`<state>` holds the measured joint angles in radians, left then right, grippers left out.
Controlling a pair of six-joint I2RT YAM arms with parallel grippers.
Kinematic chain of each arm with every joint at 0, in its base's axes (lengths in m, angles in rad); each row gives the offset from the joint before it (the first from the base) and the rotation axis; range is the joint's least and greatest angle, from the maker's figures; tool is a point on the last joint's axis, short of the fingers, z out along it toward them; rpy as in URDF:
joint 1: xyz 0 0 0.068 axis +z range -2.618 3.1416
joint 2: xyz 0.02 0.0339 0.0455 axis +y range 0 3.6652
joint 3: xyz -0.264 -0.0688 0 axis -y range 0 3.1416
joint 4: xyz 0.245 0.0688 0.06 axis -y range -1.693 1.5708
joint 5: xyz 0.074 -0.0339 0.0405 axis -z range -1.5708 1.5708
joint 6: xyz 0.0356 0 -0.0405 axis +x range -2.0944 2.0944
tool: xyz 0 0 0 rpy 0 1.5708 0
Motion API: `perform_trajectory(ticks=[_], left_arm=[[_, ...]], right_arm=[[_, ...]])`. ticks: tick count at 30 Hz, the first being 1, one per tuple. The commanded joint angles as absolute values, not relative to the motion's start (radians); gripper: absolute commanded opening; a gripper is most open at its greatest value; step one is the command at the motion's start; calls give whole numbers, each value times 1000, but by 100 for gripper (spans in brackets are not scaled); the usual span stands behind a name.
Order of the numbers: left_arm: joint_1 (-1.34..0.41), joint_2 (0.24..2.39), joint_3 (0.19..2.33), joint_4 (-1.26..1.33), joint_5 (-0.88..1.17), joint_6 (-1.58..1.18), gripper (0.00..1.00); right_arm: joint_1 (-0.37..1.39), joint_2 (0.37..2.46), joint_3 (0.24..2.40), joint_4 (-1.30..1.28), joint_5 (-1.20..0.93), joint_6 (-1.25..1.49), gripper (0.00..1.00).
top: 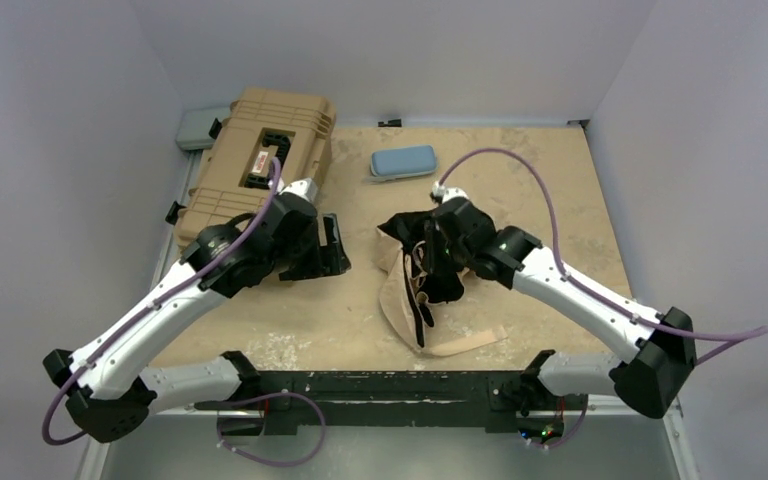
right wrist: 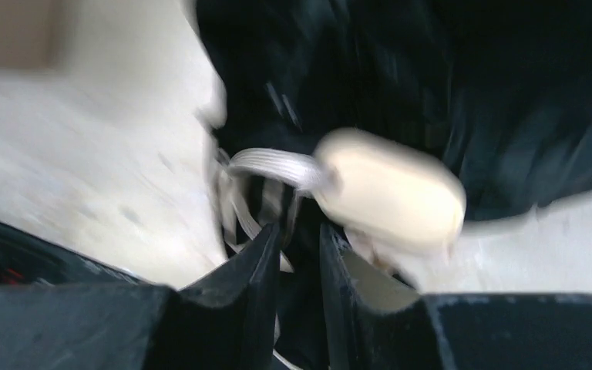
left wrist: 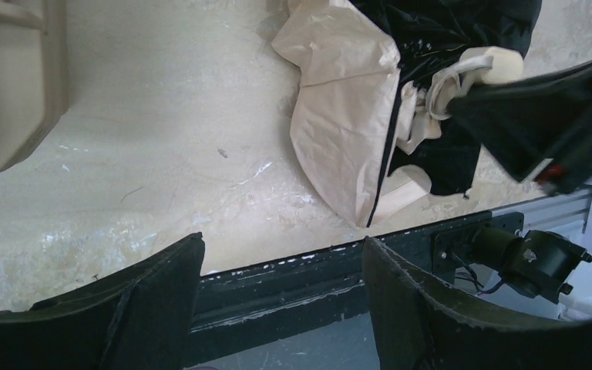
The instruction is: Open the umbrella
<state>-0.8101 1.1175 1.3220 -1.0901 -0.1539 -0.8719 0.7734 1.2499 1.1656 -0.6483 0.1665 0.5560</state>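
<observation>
One umbrella (top: 397, 300) lies crumpled on the scuffed pale tabletop (top: 540, 200), with its beige cloth toward six o'clock. There are two tools. The left tool (top: 325, 250), at the umbrella's nine o'clock, gapes wide and empty. The right tool (right wrist: 299, 239) is part open and empty above the umbrella's black part beside the handle (right wrist: 393, 200). Farther off, one blue sleeve (top: 403, 162) lies at twelve and one tan case (top: 260, 160) at ten. The walls (top: 410, 50) are grey.

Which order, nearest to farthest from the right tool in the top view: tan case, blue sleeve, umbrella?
1. umbrella, right at the right tool, table centre.
2. blue sleeve, beyond it, toward the far edge.
3. tan case, far-left corner.
</observation>
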Motion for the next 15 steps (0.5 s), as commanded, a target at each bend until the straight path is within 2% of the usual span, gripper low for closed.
perform_trajectory(ticks=[1,3,5,8,12,15], left_arm=[[-809,1004,1275,-1123,-207,-901,73],[-809,964,1235,-1131,-211,-923,72],[-809,942,1207,-1137,-211,-945,72],[-809,933,1185,-1130,-201,-962,72],[-809,983,1236,-1123,-196,-926,72],[-809,1045,1302,-1109,-181,-875,73]], right_arm=[[773,1151,938,-753,125,601,23],[773,1050,810,-713,97,653,24],[773,987,712,-646,25,686,34],[772,997,650,-593,-85,686,38],[772,1060,787,-686,-153,561,40],[773,989,961,-725,-174,503,45]])
